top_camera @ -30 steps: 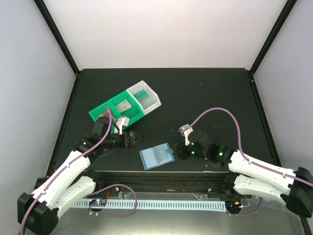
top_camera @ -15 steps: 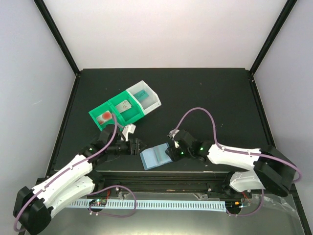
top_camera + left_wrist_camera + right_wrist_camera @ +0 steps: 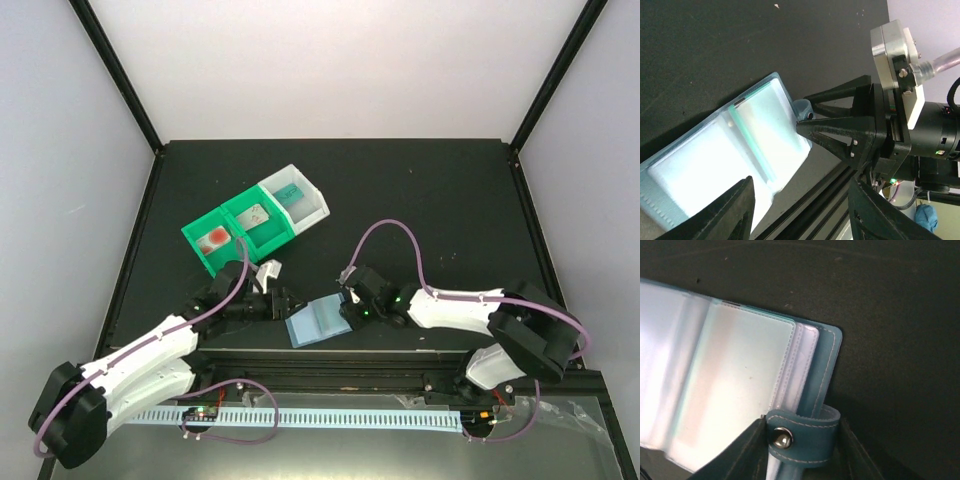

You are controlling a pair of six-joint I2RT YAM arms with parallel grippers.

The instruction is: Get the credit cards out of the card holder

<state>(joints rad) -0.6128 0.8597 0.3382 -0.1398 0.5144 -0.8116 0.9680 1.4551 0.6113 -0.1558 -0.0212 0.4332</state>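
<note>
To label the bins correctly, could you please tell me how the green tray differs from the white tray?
The green tray has two compartments; the white tray has one. The green tray holds a reddish item and a pale flat one; the white tray holds a teal flat piece. The green tray lies left of the white one. Both are open-topped and sit side by side.

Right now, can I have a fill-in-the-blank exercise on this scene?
The holder lies ___, sleeves up.
The right gripper flanks the holder's ___.
Both trays stand on the ___ arm's side.
Missing: open; strap; left.
</note>
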